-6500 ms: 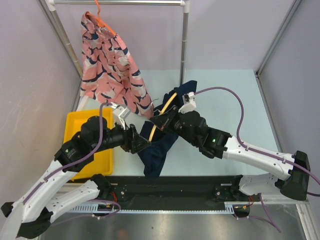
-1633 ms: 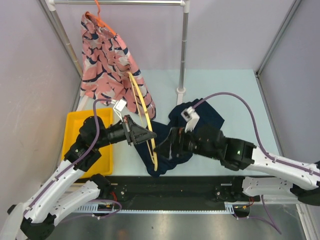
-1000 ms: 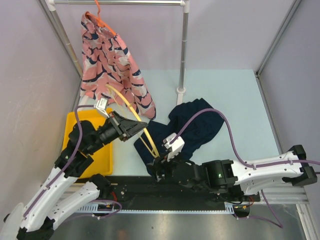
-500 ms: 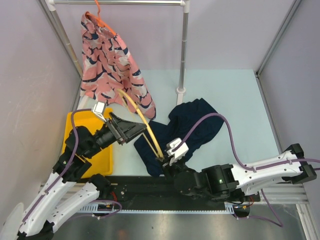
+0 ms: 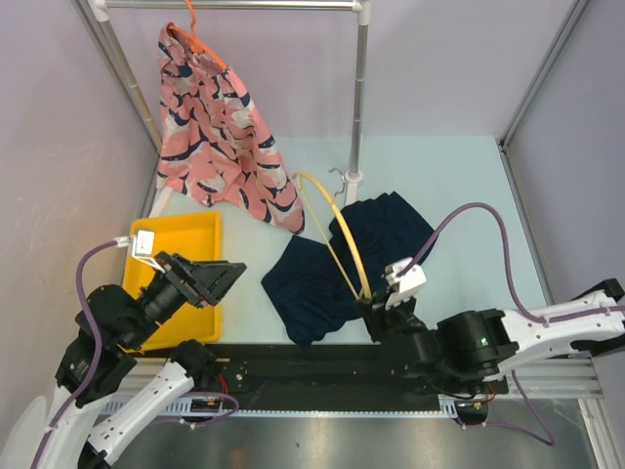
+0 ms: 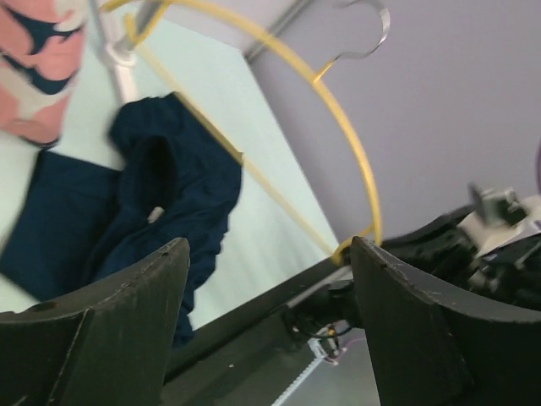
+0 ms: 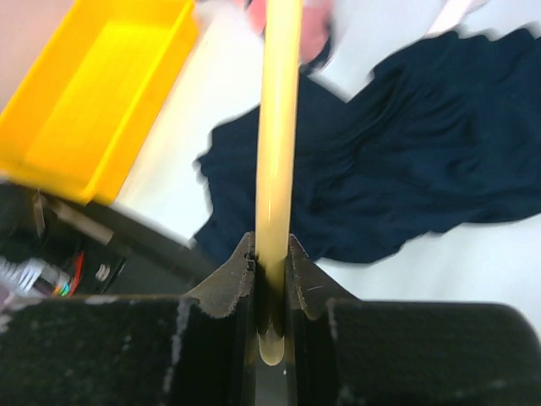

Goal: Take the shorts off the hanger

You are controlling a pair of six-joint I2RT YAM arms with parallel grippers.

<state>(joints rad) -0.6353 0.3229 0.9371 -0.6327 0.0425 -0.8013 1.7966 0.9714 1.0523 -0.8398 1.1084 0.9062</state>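
Beside navy shorts (image 5: pixel 312 283), yellow bin (image 5: pixel 181 234), rack (image 5: pixel 356 98), hanger (image 7: pixel 277 127)

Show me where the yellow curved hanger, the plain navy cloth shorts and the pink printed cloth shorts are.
yellow curved hanger (image 7: pixel 278 127), right wrist view, on its straight rod.
plain navy cloth shorts (image 5: pixel 312 283), top external view, flat left part.
pink printed cloth shorts (image 5: pixel 210 127), top external view, middle of cloth.

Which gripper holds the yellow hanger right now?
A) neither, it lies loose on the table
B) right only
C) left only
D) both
B: the right gripper is clamped on the yellow hanger, while the left gripper stands open with nothing between its fingers.
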